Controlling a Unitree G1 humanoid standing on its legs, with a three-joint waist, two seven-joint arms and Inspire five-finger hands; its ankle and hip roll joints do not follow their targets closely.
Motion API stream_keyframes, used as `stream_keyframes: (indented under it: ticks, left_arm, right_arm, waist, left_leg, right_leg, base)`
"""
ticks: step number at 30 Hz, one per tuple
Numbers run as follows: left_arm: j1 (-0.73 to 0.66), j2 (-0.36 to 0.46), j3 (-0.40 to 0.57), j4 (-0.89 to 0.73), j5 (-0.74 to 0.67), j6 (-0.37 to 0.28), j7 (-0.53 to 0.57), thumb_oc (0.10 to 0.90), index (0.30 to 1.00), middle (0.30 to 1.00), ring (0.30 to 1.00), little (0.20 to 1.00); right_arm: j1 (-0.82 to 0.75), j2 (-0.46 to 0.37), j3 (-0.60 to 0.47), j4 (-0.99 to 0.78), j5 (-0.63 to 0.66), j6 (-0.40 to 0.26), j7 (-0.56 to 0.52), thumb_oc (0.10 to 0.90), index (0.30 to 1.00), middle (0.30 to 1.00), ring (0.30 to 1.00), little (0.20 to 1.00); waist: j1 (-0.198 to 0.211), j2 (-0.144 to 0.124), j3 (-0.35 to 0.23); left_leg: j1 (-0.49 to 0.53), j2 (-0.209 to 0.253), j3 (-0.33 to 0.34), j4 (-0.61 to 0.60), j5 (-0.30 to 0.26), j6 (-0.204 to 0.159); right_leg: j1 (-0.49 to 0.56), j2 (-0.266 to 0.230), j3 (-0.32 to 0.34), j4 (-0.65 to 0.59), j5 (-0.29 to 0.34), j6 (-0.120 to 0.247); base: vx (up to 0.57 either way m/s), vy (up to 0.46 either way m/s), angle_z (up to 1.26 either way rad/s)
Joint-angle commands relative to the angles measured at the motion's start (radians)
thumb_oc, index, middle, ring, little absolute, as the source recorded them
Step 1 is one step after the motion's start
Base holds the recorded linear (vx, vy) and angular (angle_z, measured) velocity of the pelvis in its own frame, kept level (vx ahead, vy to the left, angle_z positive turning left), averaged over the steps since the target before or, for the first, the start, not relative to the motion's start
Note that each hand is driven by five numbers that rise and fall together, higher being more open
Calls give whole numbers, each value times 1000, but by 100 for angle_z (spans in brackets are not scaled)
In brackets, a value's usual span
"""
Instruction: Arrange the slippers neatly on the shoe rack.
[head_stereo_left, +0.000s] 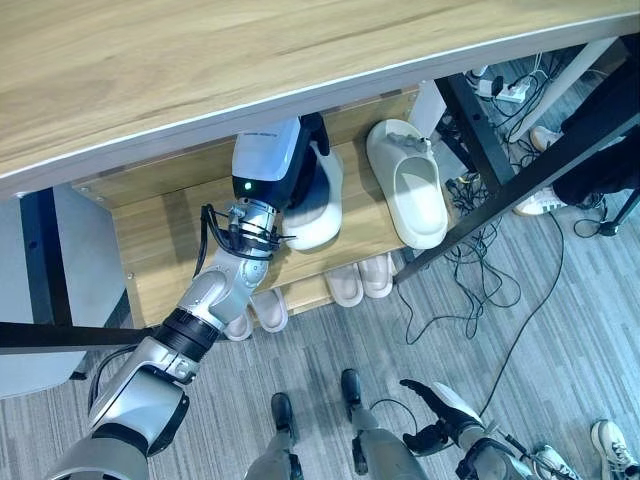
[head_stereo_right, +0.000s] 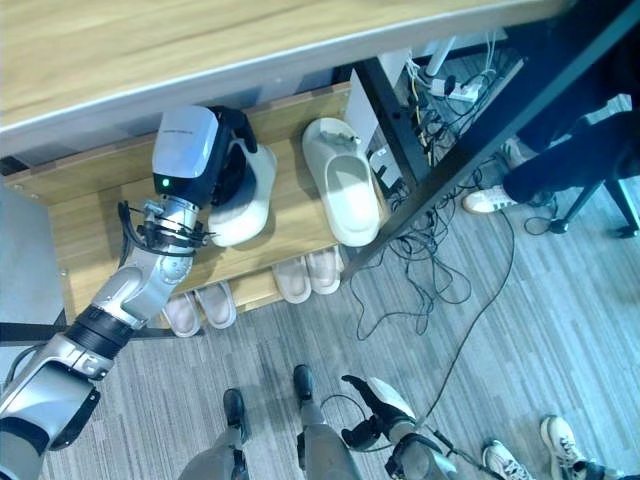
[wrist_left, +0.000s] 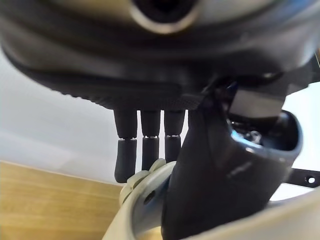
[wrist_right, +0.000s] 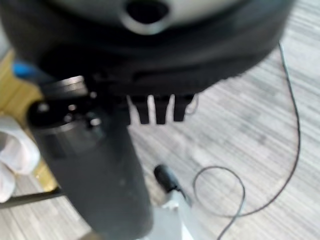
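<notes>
Cream-white foam shows under my left robot hand (head_stereo_left: 312, 150), which reaches in beneath the light wooden bench (head_stereo_left: 200, 70) onto the upper shelf of the shoe rack (head_stereo_left: 160, 235). The left slipper (head_stereo_left: 322, 215) lies on that shelf, and in my left wrist view my thumb (wrist_left: 220, 185) is curled down inside its opening while my fingers (wrist_left: 142, 145) hang on the outer side of its rim, so I am pinching the slipper's edge. At three o'clock from it, just beside and not touching, the second slipper (head_stereo_left: 410, 185) lies flat on the same shelf with its opening facing up. On the lower shelf two pale pairs sit in a row: one pair (head_stereo_left: 360, 280) at six o'clock from the second slipper, another pair (head_stereo_left: 258, 312) partly behind my forearm. My right robot hand (head_stereo_left: 440, 410) hangs low over the grey striped floor (head_stereo_left: 560, 330), fingers extended and holding nothing. A person's white shoe (head_stereo_left: 543, 202) stands on the floor at three o'clock from the rack.
</notes>
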Motion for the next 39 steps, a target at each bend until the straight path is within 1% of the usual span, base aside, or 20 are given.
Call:
stream_keyframes:
  ticks: [1, 2, 3, 5, 8, 13, 23, 28, 32, 35, 39]
  left_arm:
    - [-91, -75, 67, 23, -17, -23, 85, 400, 300, 300, 300, 300]
    - [-93, -84, 67, 23, -21, -22, 88, 562, 542, 542, 542, 542]
    - [-97, -92, 66, 26, -24, -19, 91, 800, 900, 900, 900, 900]
    - [-100, -125, 61, 37, -35, -13, 97, 800, 900, 900, 900, 900]
    - [-103, -148, 48, 44, -38, -13, 94, 800, 900, 900, 900, 900]
    - [-99, -160, 36, 47, -38, -15, 87, 800, 900, 900, 900, 900]
    - [-93, -142, 29, 25, -25, -24, 73, 800, 900, 900, 900, 900]
    - [-78, -127, 32, -4, -36, -42, 58, 800, 900, 900, 900, 900]
    - [-51, -122, 46, -40, -66, -61, 52, 800, 900, 900, 900, 900]
    - [8, -132, 68, -92, -121, -86, 56, 800, 900, 900, 900, 900]
    - [49, -135, 66, -136, -142, -107, 39, 800, 900, 900, 900, 900]
  right_arm:
    - [80, -62, -33, -69, 29, -13, -25, 800, 900, 900, 900, 900]
    - [80, -62, -31, -66, 28, -12, -26, 800, 900, 900, 900, 900]
    - [80, -61, -31, -64, 28, -11, -27, 800, 900, 900, 900, 900]
    - [79, -60, -29, -58, 29, -9, -31, 800, 900, 900, 900, 900]
    - [78, -60, -29, -59, 31, -9, -36, 800, 900, 900, 900, 900]
    - [78, -59, -28, -62, 32, -8, -41, 800, 900, 900, 900, 900]
    - [78, -47, -20, -49, 31, -12, -49, 800, 900, 900, 900, 900]
    - [77, -38, -22, -46, 39, -13, -51, 800, 900, 900, 900, 900]
    - [78, -29, -25, -42, 41, -12, -54, 800, 900, 900, 900, 900]
    - [76, -8, -32, -25, 47, -7, -63, 800, 900, 900, 900, 900]
    - [74, -2, -38, -27, 48, -5, -68, 800, 900, 900, 900, 900]
  waist:
    - [-1, -3, -48]
    - [-3, -2, -47]
    - [-4, -1, -47]
    - [-9, 3, -48]
    - [-12, 3, -49]
    - [-12, 6, -51]
    - [-7, 7, -55]
    - [0, 6, -57]
    - [6, 5, -58]
    - [17, 2, -58]
    - [25, -3, -54]
  left_leg:
    - [-68, 1, -32, -11, 61, 6]
    - [-68, 0, -31, -11, 61, 6]
    - [-67, 1, -30, -11, 60, 6]
    - [-64, 0, -27, -11, 58, 6]
    - [-62, -1, -26, -11, 56, 7]
    - [-60, -3, -25, -11, 54, 8]
    - [-66, -2, -32, -11, 56, 9]
    - [-68, -4, -41, -11, 58, 8]
    - [-68, -4, -46, -11, 61, 8]
    - [-69, -6, -53, -11, 64, 7]
    - [-71, -7, -62, -11, 67, 7]
  right_leg:
    - [-55, -19, -45, 79, -39, 58]
    - [-56, -18, -44, 80, -40, 58]
    - [-57, -18, -44, 81, -41, 58]
    - [-57, -19, -41, 85, -42, 56]
    - [-57, -18, -38, 85, -43, 56]
    - [-57, -17, -38, 84, -42, 56]
    - [-56, -15, -46, 85, -45, 54]
    - [-51, -13, -52, 81, -47, 53]
    - [-48, -14, -60, 82, -49, 51]
    - [-42, -14, -71, 82, -51, 50]
    - [-40, -15, -82, 82, -50, 50]
  base:
    - [0, 0, 0]
    - [0, 0, 0]
    - [0, 0, 0]
    - [0, 0, 0]
    - [0, 0, 0]
    - [0, -2, -4]
    - [2, -4, -4]
    - [0, -5, 2]
    - [-2, -11, 11]
    - [-3, -8, 5]
    - [-13, -1, 6]
